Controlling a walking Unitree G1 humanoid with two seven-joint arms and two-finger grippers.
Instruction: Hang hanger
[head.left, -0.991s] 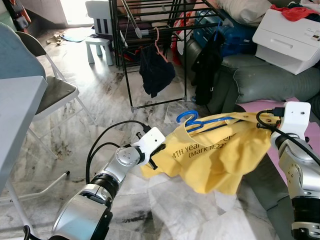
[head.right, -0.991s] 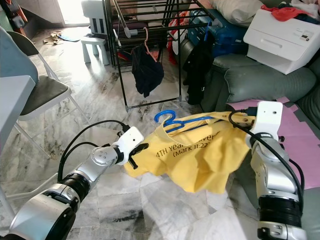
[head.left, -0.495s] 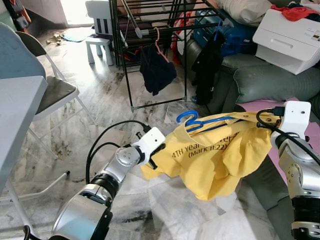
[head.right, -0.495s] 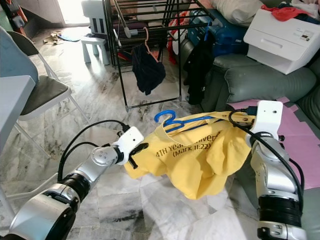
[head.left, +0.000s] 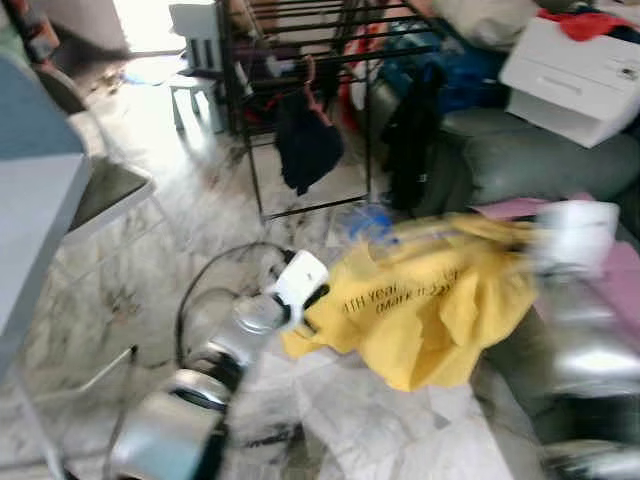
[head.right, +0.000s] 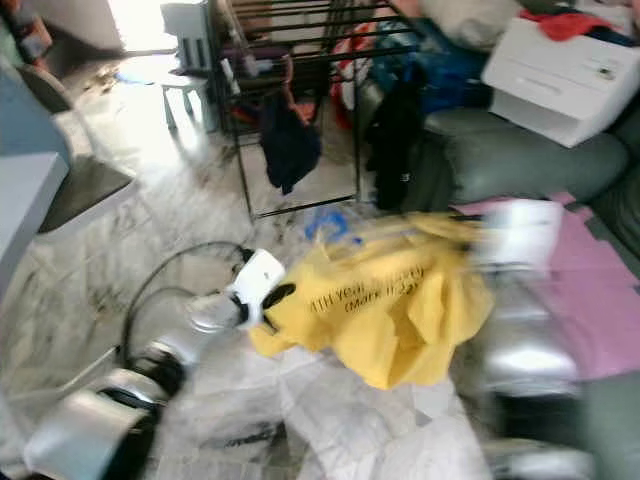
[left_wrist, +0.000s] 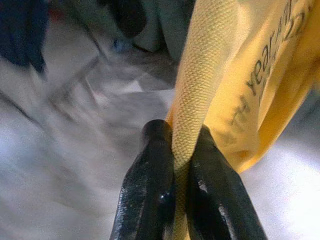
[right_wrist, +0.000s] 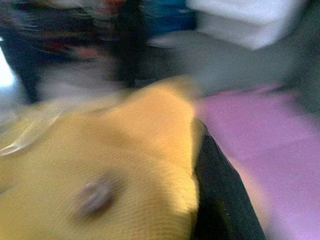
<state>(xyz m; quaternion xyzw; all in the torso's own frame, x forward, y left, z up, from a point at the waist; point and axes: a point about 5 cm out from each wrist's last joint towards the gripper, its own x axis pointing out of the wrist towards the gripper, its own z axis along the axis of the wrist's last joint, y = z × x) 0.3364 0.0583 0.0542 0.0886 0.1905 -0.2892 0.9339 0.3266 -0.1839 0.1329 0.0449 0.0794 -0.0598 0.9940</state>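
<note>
Low in the left of the head views, the left gripper (head.left: 312, 300) reaches up from the silver arm, and its two black fingers (left_wrist: 150, 185) are pressed together on a fold of the yellow knitted T-shirt with dark printed lettering (head.left: 430, 305). The shirt hangs across the middle of the frame, above the pale marble floor (head.left: 200, 200). At its upper edge, just above centre, the blue plastic hanger (head.left: 372, 222) shows as a blurred hook poking out of the neck. The right gripper (right_wrist: 220, 195) sits at the shirt's right end, at mid-right in the head views, where everything is smeared; in the right wrist view one black finger lies against yellow cloth, but whether the jaws are closed on it cannot be told. Beyond the shirt, a pink mat (head.right: 600, 290) shows at the right. Farther back, at upper centre, stands a black metal drying rack (head.left: 300, 110) with dark garments (head.left: 305, 150) hanging from it, and a white plastic box (head.left: 570, 70) rests on a grey sofa (head.left: 520, 160) at upper right.
</note>
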